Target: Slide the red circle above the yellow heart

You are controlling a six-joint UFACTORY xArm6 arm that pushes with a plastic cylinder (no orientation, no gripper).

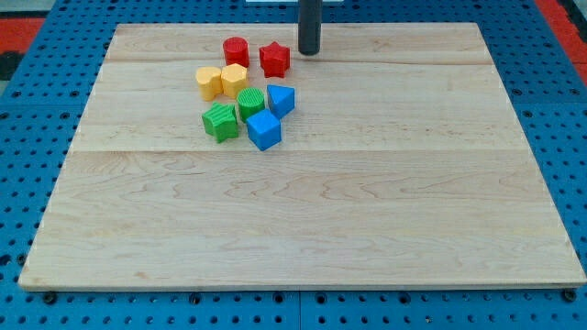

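The red circle [236,50] sits near the view's top, left of centre on the wooden board [367,202]. The yellow heart [209,82] lies just below and left of it, touching a yellow hexagon [234,79]. A red star [274,59] sits right of the red circle. My tip [309,52] stands at the view's top, right of the red star and apart from it, further right of the red circle.
Below the yellow blocks cluster a green block [249,103], a green cylinder [220,121], a blue triangular block [281,99] and a blue cube [264,130]. Blue pegboard [27,137] surrounds the board.
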